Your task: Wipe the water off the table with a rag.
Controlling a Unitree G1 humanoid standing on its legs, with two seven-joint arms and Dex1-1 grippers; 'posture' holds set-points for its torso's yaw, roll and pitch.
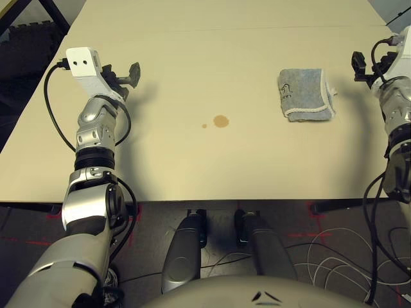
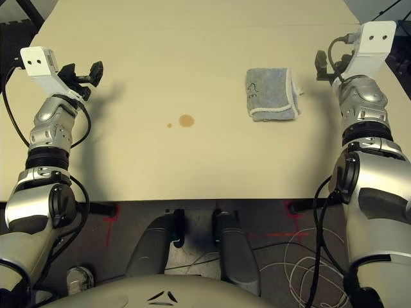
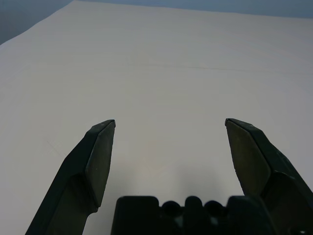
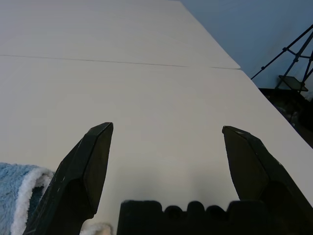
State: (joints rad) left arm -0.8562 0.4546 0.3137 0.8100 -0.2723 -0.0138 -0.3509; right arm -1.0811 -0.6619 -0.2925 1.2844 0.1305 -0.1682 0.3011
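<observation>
1. My left gripper (image 3: 170, 120) is spread wide with nothing between its fingers, above the left part of the table (image 1: 186, 58).
2. My right gripper (image 4: 167, 126) is wide open too and empty, near the table's right edge.
3. The rag (image 1: 305, 95) lies folded on the table, between the water and my right gripper, nearer the right edge than the left.
4. The water (image 1: 221, 121), a brownish spot with a tiny droplet beside it, sits nearer the front edge than the back.
</observation>
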